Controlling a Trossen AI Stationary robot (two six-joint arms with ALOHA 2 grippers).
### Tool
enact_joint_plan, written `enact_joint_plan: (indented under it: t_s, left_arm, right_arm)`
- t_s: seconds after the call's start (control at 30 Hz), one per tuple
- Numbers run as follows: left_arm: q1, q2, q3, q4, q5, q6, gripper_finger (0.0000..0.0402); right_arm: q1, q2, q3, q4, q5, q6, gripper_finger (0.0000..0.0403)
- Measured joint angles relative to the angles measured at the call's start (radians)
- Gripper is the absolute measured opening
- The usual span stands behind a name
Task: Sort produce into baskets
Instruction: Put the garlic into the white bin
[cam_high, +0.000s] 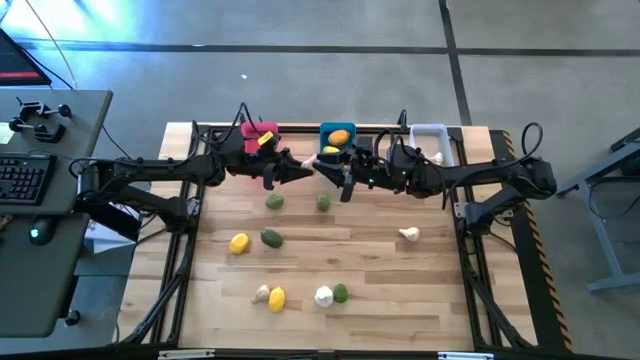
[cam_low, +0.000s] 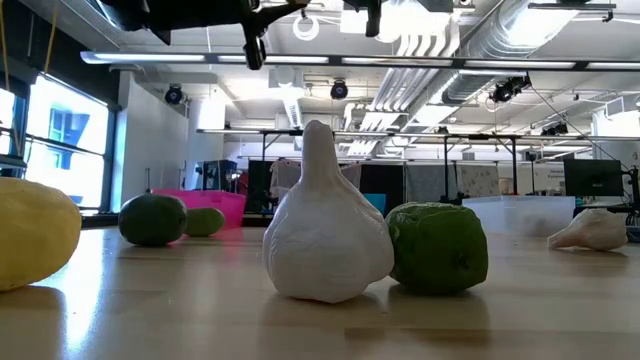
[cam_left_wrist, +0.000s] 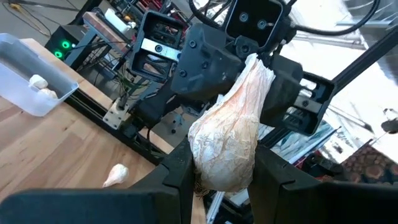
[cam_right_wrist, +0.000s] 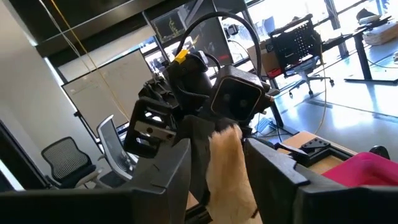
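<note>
I hold the garlic (cam_left_wrist: 227, 134) mid-handover: left gripper (cam_left_wrist: 217, 171) clamped on its bulb, right gripper (cam_right_wrist: 217, 155) partly closed around its tip; next, release left.

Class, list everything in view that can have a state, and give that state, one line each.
Left gripper: shut on garlic, above the table.
Right gripper: at the garlic's tip, facing the left one.
Blue basket: holds orange and yellow pieces.
White basket: holds white pieces.
Pink basket: partly hidden by the left arm, contents unclear.
Other produce: loose on the table.
</note>
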Motion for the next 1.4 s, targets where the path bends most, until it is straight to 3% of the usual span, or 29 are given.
enact_joint_plan:
  t_s: [0.13,0.4,0.6,0.8,1.07,1.4]
  left_arm:
    - [0.000,0.000,0.000,0.044,0.000,-0.030,0.0088]
    - [-0.008,0.008,0.002,0.032,-0.008,-0.066,0.0088]
    - [-0.015,0.051,0.075,0.005,-0.008,-0.033,0.0088]
    - [-0.015,0.100,0.116,0.002,0.025,-0.028,0.0088]
    - [-0.014,0.122,0.116,0.005,0.031,-0.016,0.0090]
    - [-0.011,0.122,0.116,0.004,0.023,0.041,0.0128]
  right_arm:
    - [0.000,0.000,0.000,0.000,0.026,0.001,0.0148]
    - [0.001,0.000,0.000,0.000,0.042,0.041,0.0210]
    - [0.007,0.000,0.000,0.003,0.037,0.006,0.0212]
    - [0.007,0.000,0.000,0.061,0.045,-0.035,0.0156]
    - [0.007,-0.001,0.000,0.062,0.061,-0.066,0.0018]
    - [0.000,-0.001,0.000,0.060,0.077,-0.088,0.0005]
